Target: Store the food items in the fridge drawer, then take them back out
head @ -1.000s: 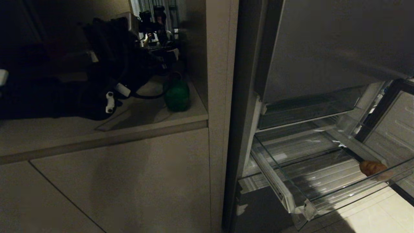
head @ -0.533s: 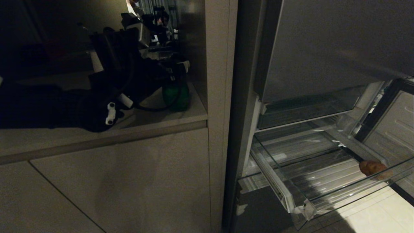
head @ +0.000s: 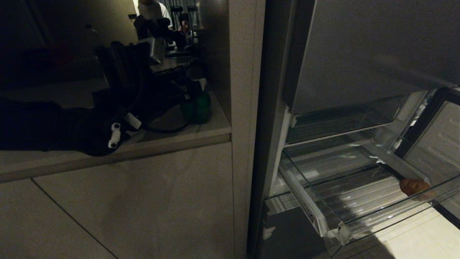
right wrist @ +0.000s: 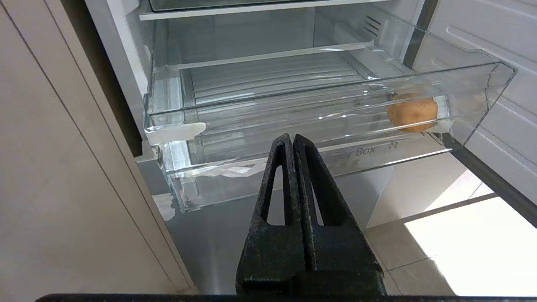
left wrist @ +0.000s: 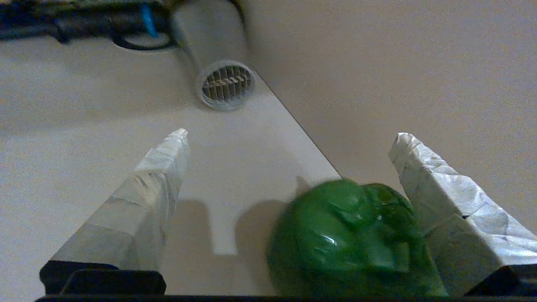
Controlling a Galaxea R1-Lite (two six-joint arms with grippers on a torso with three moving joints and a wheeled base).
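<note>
Left claw (left wrist: 289, 138) released, straddling green pepper (left wrist: 352, 239) on table (left wrist: 105, 138) (touching one finger); right claw (right wrist: 293, 140) clenched, empty; potato (right wrist: 412, 112) in fridge drawer (right wrist: 268, 113).

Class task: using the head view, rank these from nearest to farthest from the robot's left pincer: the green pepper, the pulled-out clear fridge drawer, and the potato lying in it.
1. Green pepper: on the counter, right at the open left pincer.
2. Fridge drawer: across the cabinet wall, lower right; its near corner comes next.
3. Potato: at the drawer's far right end.

Pepper (head: 197, 108) on counter (head: 201, 133), left of drawer (head: 359, 201); potato (head: 413, 187) inside.
</note>
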